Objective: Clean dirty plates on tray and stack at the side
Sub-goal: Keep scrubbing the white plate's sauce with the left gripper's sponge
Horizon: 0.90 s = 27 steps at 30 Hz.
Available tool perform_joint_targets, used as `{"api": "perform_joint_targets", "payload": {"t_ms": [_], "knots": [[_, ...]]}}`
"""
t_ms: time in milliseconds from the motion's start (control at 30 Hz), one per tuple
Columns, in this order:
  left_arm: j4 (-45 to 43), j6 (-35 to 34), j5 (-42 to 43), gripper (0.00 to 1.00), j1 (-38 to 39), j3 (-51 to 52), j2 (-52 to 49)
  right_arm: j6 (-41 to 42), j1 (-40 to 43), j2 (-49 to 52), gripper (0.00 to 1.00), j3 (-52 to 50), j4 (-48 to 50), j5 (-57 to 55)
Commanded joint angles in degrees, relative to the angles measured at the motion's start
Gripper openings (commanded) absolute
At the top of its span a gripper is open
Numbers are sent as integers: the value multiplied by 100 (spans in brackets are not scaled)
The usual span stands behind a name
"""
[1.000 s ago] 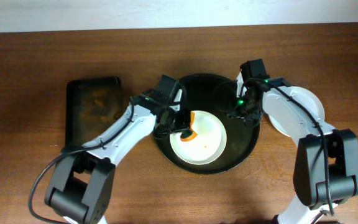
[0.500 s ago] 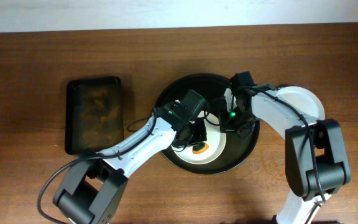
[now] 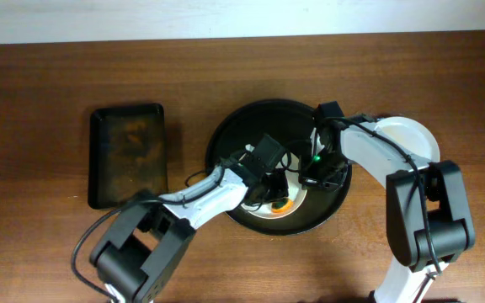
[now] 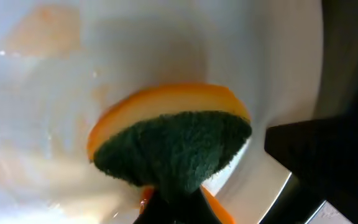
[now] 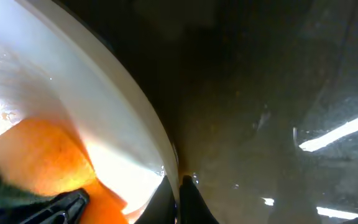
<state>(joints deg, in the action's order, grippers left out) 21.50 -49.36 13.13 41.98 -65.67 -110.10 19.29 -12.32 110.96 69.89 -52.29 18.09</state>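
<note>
looking down at the round black tray [image 3: 226, 136] sitting mid-bench [image 3: 57, 76], carrying one white plate [image 3: 303, 197] inside its rim, slightly toward the lower left. seeing the left end effector [image 4: 173, 204] clenching a sponge [image 4: 173, 146], orange body with a dark green scrub face, pinching it from the green side and pressing the orange side down onto the plate. also catching a faint orange smear [image 4: 42, 28] up in the top left corner of the left wrist view, plus some wet-looking streaks across the white. spotting the right end effector [image 5: 182, 186] sitting right at the plate's rim, on the side nearest the tray wall, tips looking close together, but honestly not being able to tell whether pinching the rim or only touching it. noticing a second white plate [image 3: 411, 135] lying on the bench just beside the tray's right edge, partly hidden under the right arm. seeing the smaller rectangular dark tray [image 3: 127, 154] well apart on the left, showing brownish smudges inside.
</note>
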Motion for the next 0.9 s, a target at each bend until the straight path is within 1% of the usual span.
{"api": "perform_joint_targets", "payload": {"t_ms": [0,33,67,167,233,300,333,433,467,500,567,600,667,700,767,800,833,867], "knots": [[96,-90,-437,0,-20,7,-251,31,-11,44,4,-35,-44,-50],[151,37,-691,0,-66,4,-227,28,-11,44,4,-35,-46,-50],[151,387,-997,0,-179,-17,-227,28,-11,44,4,-35,-52,-50],[151,929,-1508,0,-487,-61,-164,26,-11,44,4,-35,-90,-50],[144,1537,-1777,0,-706,-201,-140,26,-11,44,4,-35,-90,-50],[-122,2203,-2146,0,-868,-221,-144,26,-11,44,4,-35,-92,-50],[-120,2256,-2354,0,-960,-221,-144,26,-11,44,4,-35,-96,-50],[-116,2361,-2347,0,-1187,-221,-153,26,-11,44,4,-35,-109,-52],[-234,2599,-2345,0,-1204,-223,-153,26,-11,44,4,-35,-109,-50],[-227,2640,-2221,0,-1198,-256,-142,26,-11,44,4,-35,-109,-52],[-44,2717,-1349,0,-1200,-297,-118,26,-11,44,4,-35,-109,-52],[153,2717,-835,0,-1200,-297,-116,26,-11,44,4,-35,-107,-50],[348,2717,551,0,-1202,-339,-57,26,-11,44,4,-35,-116,-50],[413,2717,763,0,-1200,-407,35,28,-11,44,4,-35,-129,-52],[780,2717,748,0,-1147,-520,404,28,-11,44,4,-35,-155,-50],[907,2717,745,0,-1093,-520,415,28,-11,44,4,-35,-155,-52],[1058,2717,662,0,-1029,-509,404,28,-11,44,4,-35,-155,-52],[1231,2717,367,0,-898,-435,402,28,-11,44,4,-35,-177,-50]]}}
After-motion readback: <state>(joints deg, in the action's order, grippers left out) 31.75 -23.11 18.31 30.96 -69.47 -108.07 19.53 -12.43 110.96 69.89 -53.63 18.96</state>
